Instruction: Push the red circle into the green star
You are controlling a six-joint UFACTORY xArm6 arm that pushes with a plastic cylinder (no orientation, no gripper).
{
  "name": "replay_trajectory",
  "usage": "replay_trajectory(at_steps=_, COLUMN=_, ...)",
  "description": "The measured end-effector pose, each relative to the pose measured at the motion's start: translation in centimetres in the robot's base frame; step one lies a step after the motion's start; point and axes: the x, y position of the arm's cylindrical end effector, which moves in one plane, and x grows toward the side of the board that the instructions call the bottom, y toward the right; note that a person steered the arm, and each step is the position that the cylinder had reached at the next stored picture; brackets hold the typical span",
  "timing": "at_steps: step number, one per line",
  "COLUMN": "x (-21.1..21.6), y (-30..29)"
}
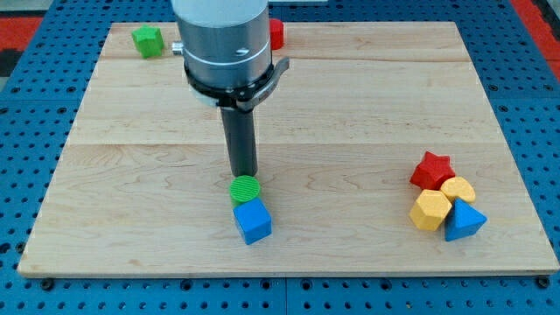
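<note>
A red block (277, 33), mostly hidden behind the arm, lies at the board's top edge; I cannot make out its shape. The green star (148, 40) lies at the top left corner, well left of the red block. My tip (244, 175) is in the lower middle of the board, far below both. It stands just above a green circle (246, 189), touching it or nearly so.
A blue cube (253, 220) sits against the green circle's lower side. At the lower right, a red star (431, 169), two yellow blocks (458, 189) (430, 211) and a blue triangle (463, 220) are clustered together. The arm's grey body (223, 39) covers the top middle.
</note>
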Motion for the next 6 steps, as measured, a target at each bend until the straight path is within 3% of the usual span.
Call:
replay_trajectory(at_steps=2, x=-16.0, y=6.1)
replay_trajectory(at_steps=3, x=-20.5, y=10.1)
replay_trajectory(at_steps=4, x=-25.7, y=6.7)
replay_trajectory(at_steps=6, x=-28.3, y=-5.5)
